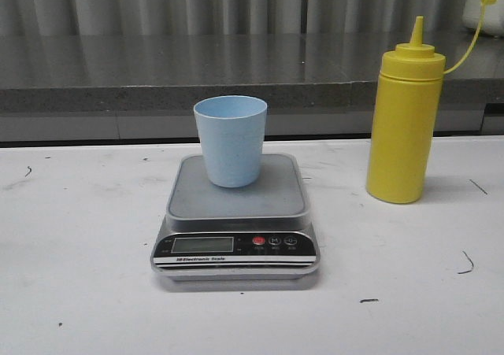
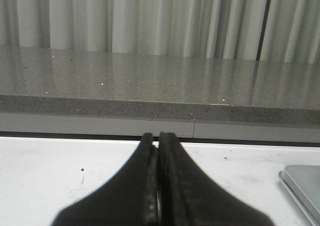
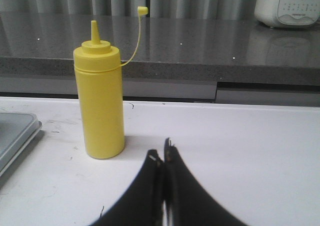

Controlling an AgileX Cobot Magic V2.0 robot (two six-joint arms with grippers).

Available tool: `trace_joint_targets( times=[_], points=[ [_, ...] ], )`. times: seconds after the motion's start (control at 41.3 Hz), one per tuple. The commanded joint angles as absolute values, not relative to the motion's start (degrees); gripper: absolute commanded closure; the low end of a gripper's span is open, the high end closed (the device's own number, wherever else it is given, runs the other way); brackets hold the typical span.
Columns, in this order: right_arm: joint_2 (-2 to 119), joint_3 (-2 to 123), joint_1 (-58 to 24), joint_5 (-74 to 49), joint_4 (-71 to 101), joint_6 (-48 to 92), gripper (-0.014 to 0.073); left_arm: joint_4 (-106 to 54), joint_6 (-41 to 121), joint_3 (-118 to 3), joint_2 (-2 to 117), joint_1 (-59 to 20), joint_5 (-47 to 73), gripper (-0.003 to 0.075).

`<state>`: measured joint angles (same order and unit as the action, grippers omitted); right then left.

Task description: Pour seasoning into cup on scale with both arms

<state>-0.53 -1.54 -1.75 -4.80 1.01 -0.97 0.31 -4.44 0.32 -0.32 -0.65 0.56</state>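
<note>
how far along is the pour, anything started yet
Done: the cup already stands on the scale. In hand: nothing; the left tool and right tool are both shut and empty. Left: the seasoning stands upright on the table beside the scale, ungrasped, so gripping and pouring remain.

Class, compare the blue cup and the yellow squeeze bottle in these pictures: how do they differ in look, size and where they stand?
The cup is pale blue; the squeeze bottle is yellow. The cup is short and open-topped; the bottle is much taller, ending in a pointed nozzle. The cup stands on the scale; the bottle stands on the table to its right. Both stand upright, untouched.
</note>
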Motion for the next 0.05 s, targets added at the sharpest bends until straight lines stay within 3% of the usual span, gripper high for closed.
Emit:
trace_joint_targets(
  times=[0.0, 0.024],
  points=[
    [-1.5, -1.2, -1.4, 0.0, 0.9, -0.7, 0.0660, 0.0, -4.8, 1.6, -1.2, -0.5, -4.2, 0.0740],
    [-1.5, -1.2, -1.4, 0.0, 0.9, -0.7, 0.0660, 0.0, -4.8, 1.6, -1.2, -0.5, -4.2, 0.0740]
  ],
)
